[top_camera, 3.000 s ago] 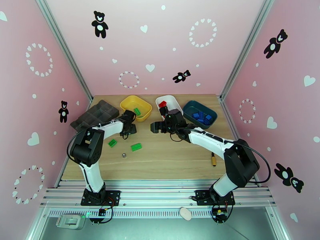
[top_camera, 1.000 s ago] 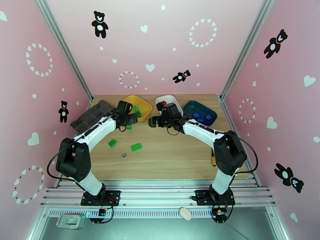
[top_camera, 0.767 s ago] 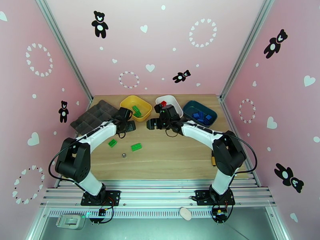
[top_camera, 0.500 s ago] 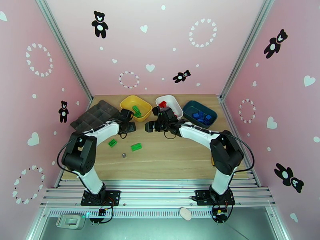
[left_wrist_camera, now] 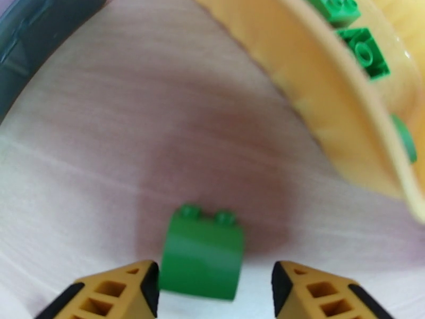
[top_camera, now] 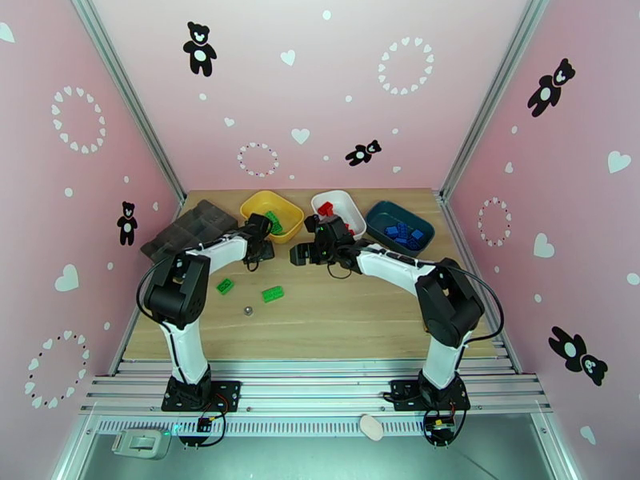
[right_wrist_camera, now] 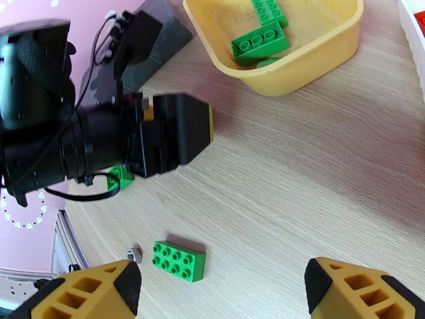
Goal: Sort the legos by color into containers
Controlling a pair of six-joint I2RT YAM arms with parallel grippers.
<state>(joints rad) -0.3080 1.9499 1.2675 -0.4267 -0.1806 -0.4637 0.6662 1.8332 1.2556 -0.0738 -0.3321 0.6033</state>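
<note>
Since one second ago the left tool (top_camera: 260,251) has withdrawn from over the near rim of the yellow tray (top_camera: 260,203) to the counter (top_camera: 344,314) just in front of that tray, and its jaws have narrowed; the right tool (top_camera: 298,254) has edged slightly toward the left arm.

Left tool (left_wrist_camera: 215,283): jaws at medium width, one fingertip on each side of a green brick (left_wrist_camera: 202,256); the brick lies on the counter with its studs pointing away from the tool; a clear gap shows at one fingertip, and contact at the other cannot be confirmed; the brick is not clamped. Ahead of this tool and off to one side runs the wall of the yellow tray (left_wrist_camera: 329,102); sorted green bricks (left_wrist_camera: 366,49) lie inside it.

Right tool (right_wrist_camera: 220,285): jaws wide, nothing between the fingertips; it stands near the left tool, apart from it. Just ahead of its fingertips on the counter lies a flat green brick (right_wrist_camera: 179,260), with a small metal nut (right_wrist_camera: 134,254) just beside it; a smaller green brick (right_wrist_camera: 119,177) lies farther ahead, partly behind the left arm. Behind the right tool stands the white tray (top_camera: 346,203) with red bricks (top_camera: 324,208); beside that, the dark teal tray (top_camera: 384,214) with blue bricks (top_camera: 402,232).
</note>
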